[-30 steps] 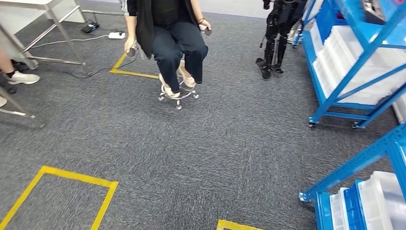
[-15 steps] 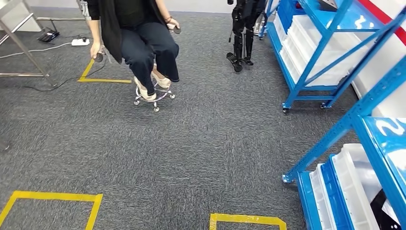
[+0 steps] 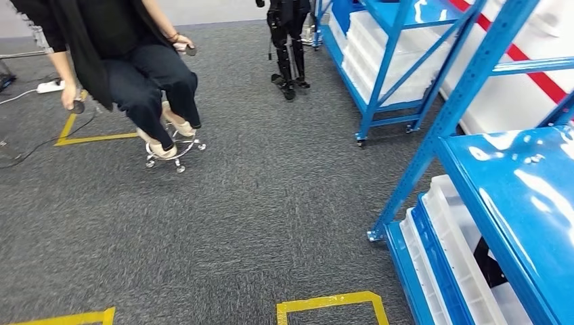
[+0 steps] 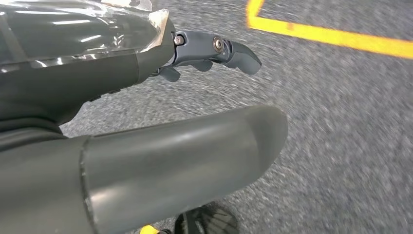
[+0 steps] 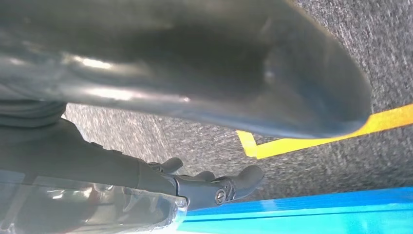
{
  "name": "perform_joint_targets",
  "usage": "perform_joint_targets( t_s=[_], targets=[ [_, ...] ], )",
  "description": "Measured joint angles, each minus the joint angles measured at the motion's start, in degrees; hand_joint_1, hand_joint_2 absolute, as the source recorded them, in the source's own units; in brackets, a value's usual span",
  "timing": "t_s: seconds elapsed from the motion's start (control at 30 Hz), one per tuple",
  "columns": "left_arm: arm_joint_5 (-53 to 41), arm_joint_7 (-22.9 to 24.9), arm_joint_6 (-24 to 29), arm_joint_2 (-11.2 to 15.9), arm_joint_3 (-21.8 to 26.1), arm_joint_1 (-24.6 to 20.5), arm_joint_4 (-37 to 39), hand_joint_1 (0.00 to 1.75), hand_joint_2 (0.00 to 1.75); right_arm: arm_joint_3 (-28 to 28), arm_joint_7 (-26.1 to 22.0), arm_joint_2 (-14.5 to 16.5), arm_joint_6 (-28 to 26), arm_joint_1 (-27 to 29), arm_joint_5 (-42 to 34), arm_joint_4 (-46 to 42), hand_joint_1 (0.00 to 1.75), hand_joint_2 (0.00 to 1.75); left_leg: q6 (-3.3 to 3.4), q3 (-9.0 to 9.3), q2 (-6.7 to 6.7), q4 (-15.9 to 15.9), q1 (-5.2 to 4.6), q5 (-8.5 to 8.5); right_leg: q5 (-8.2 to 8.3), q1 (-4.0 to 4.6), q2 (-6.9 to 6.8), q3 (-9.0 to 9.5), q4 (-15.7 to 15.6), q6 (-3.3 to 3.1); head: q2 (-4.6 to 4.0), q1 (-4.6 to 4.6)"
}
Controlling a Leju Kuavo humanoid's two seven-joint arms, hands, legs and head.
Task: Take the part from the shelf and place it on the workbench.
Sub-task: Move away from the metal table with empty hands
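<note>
Blue steel shelf now sits at near right in the head view. The whole picture has swung left since a second ago, so the robot is turning toward it, not the things moving. Judged step: approach, no reach yet. The part can't be identified; a dark object lies among the white bins on the low tier, too hidden to call. Left hand and right hand hang over carpet, fingers loosely apart, holding nothing. Count: two shelf units, the second one farther back; one seated person; one parked black robot; three yellow tape marks, nearest.
</note>
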Motion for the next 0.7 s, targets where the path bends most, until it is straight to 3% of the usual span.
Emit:
perform_joint_targets(
  t_s=[0.07,0.1,0.17,0.23,0.3,0.37,0.4,0.47,0.5,0.53,0.6,0.63,0.7],
  targets=[
    [-0.01,-0.01,0.0,0.02,-0.01,-0.01,0.01,0.0,0.0,0.0,0.01,0.02,-0.01,-0.09,0.01,0.0,0.0,0.0,0.18,1.77,-2.06,-4.39,-0.15,1.47,0.05,0.09,1.22,-0.27,0.04,0.36,0.0,0.07],
    [-0.01,-0.02,0.01,0.03,-0.01,-0.02,0.01,0.0,0.0,0.0,0.01,0.03,-0.02,-0.1,0.01,0.01,0.0,0.0,0.27,1.92,-2.18,-4.82,-0.35,1.33,0.16,0.03,1.81,-0.6,-0.03,0.74,0.0,0.1],
    [-0.04,-0.01,0.08,0.03,0.0,-0.07,0.01,0.0,0.0,0.0,0.02,0.02,-0.04,0.07,-0.03,0.02,0.0,0.0,0.82,2.33,-0.72,-5.41,-0.57,1.68,0.34,-0.21,2.39,-1.16,-0.12,1.47,0.0,0.13],
    [-0.13,0.03,0.2,0.04,0.01,-0.06,0.0,0.0,0.0,0.0,0.02,0.01,-0.03,0.16,-0.14,0.04,0.0,0.0,1.53,2.95,0.87,-6.23,-0.52,2.15,-1.07,-0.05,-0.09,-2.65,2.6,1.53,0.0,0.35],
    [-0.19,0.09,0.26,0.07,0.0,0.05,0.01,0.0,0.0,0.0,-0.02,0.03,0.07,0.08,-0.24,0.04,0.0,0.0,1.86,3.21,2.58,-6.51,-0.67,2.26,-4.15,-0.02,-3.24,-6.11,9.44,1.18,0.0,0.59],
    [-0.19,0.2,0.27,0.07,-0.01,0.1,0.02,0.0,0.0,0.0,-0.11,0.08,0.2,0.18,-0.3,0.05,0.0,0.0,1.93,3.22,4.3,-6.49,-0.8,2.14,-6.01,-0.25,-4.13,-9.09,15.2,1.48,0.0,0.65],
    [-0.19,0.25,0.27,0.06,-0.01,0.09,0.02,0.0,0.0,0.0,-0.18,0.09,0.25,0.29,-0.31,0.06,0.0,0.0,1.89,3.26,5.03,-6.48,-0.8,2.05,-5.76,-0.41,-4.35,-9.18,15.36,1.94,0.0,0.66],
    [-0.19,0.24,0.25,0.0,0.0,0.07,0.02,0.0,0.0,0.0,-0.27,0.08,0.27,0.43,-0.27,0.07,0.0,0.0,1.54,3.54,6.33,-6.45,-0.71,1.77,-3.17,-0.76,-5.45,-5.96,9.17,3.15,0.0,0.69],
    [-0.17,0.23,0.26,-0.03,0.01,0.07,0.02,0.0,0.0,0.0,-0.31,0.09,0.27,0.39,-0.2,0.07,0.0,0.0,1.22,3.68,6.91,-6.42,-0.8,1.53,-1.69,-0.77,-6.63,-3.74,5.13,3.48,0.0,0.72],
    [-0.14,0.22,0.35,-0.06,0.01,0.09,0.02,0.0,0.0,0.0,-0.34,0.11,0.28,0.3,-0.12,0.07,0.0,0.0,0.84,3.84,7.43,-6.39,-0.89,1.23,-0.55,-0.68,-7.57,-1.93,1.93,3.43,0.0,0.71],
    [-0.09,0.29,0.73,-0.07,0.01,0.04,0.02,0.0,0.0,0.01,-0.34,0.19,0.27,0.17,0.15,0.07,0.0,0.0,0.13,4.25,8.35,-6.51,-1.07,0.81,0.22,-0.24,-8.21,-0.67,-0.24,2.49,0.0,0.66],
    [-0.08,0.33,0.9,-0.1,0.02,-0.04,0.02,0.0,0.0,0.02,-0.32,0.17,0.22,0.15,0.28,0.07,0.0,0.0,-0.18,4.58,8.83,-6.66,-0.99,0.69,0.28,-0.12,-7.61,-0.69,-0.36,1.93,0.0,0.63],
    [-0.09,0.36,0.97,-0.15,0.02,-0.19,0.02,0.0,0.0,0.03,-0.22,0.11,0.07,0.1,0.56,0.07,0.0,0.0,-0.83,4.77,7.78,-6.01,-0.66,-0.15,0.41,-0.55,-6.45,-0.57,-0.58,0.95,0.0,0.53]
  ],
)
